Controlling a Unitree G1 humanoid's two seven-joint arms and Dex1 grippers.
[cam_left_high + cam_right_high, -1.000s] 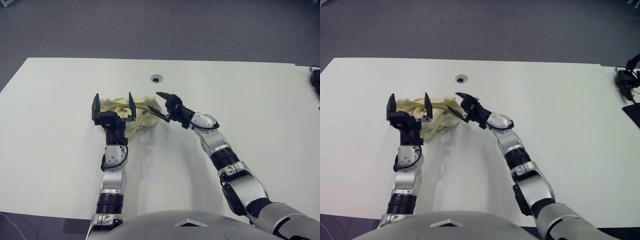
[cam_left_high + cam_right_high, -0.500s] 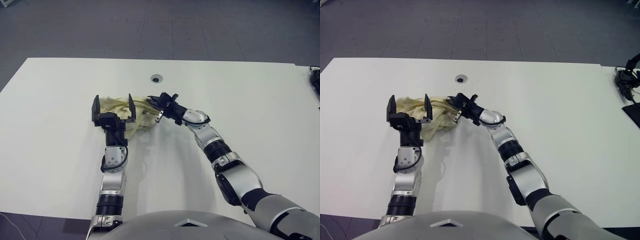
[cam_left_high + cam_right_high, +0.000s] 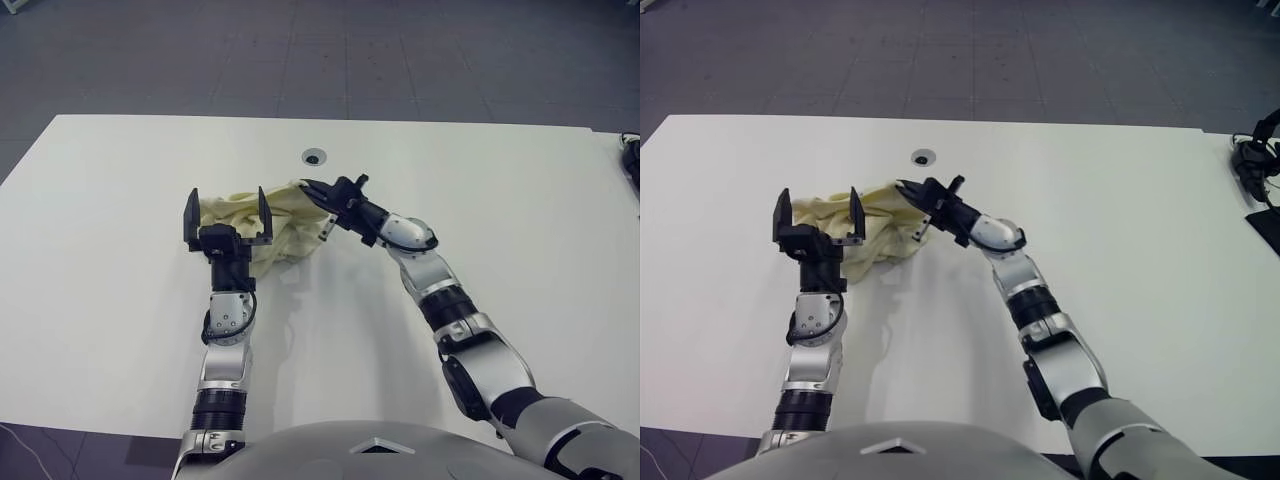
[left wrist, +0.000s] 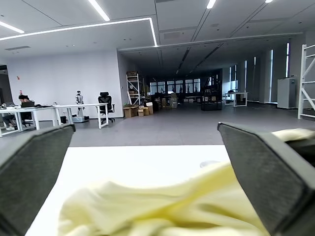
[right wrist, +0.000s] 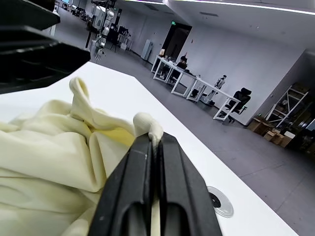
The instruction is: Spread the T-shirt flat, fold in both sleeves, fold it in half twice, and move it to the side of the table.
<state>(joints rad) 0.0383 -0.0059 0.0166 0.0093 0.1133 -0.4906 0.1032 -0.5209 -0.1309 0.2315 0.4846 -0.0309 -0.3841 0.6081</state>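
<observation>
A pale yellow T-shirt (image 3: 245,222) lies crumpled in a heap on the white table (image 3: 120,200), left of centre. My right gripper (image 3: 312,191) is shut on a fold of the T-shirt (image 5: 145,124) at the heap's right edge, and that fold is lifted a little off the table. My left gripper (image 3: 228,214) stands open at the near side of the heap, fingers (image 4: 266,162) wide apart, with the cloth (image 4: 162,201) lying low between and beyond them, nothing gripped.
A round cable hole (image 3: 314,156) sits in the table just beyond the shirt. Dark cables (image 3: 1252,160) lie at the table's far right edge. Bare white tabletop stretches to the left, right and front of the heap.
My right gripper, already at the shirt's edge, shut on a fold and raised it slightly. The left arm has stayed where it was.
</observation>
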